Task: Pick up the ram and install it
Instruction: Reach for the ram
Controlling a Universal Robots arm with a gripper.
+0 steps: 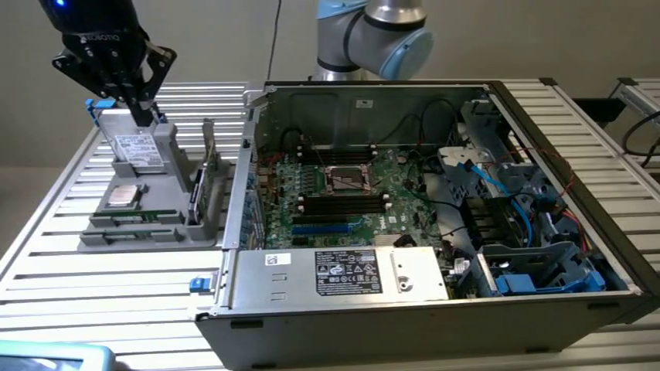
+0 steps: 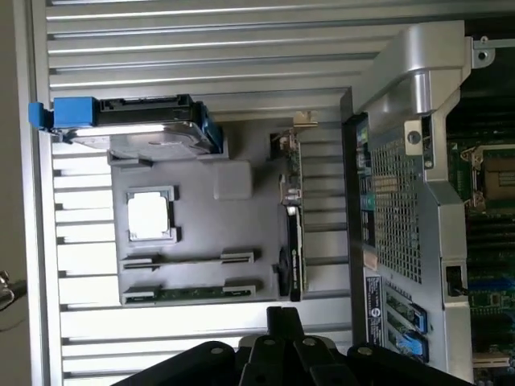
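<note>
Hovering over the tray (image 1: 98,236), our gripper (image 1: 137,116) has its jaws together.
We see the ram (image 1: 139,219) lying in a tray slot, at six o'clock from the gripper in the exterior view.

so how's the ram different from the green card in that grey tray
The ram is thin and narrow and sits low in its slot; the green card is larger and stands taller. The green card has a metal bracket; the ram has none. Both are green boards seated in the grey tray.
</note>
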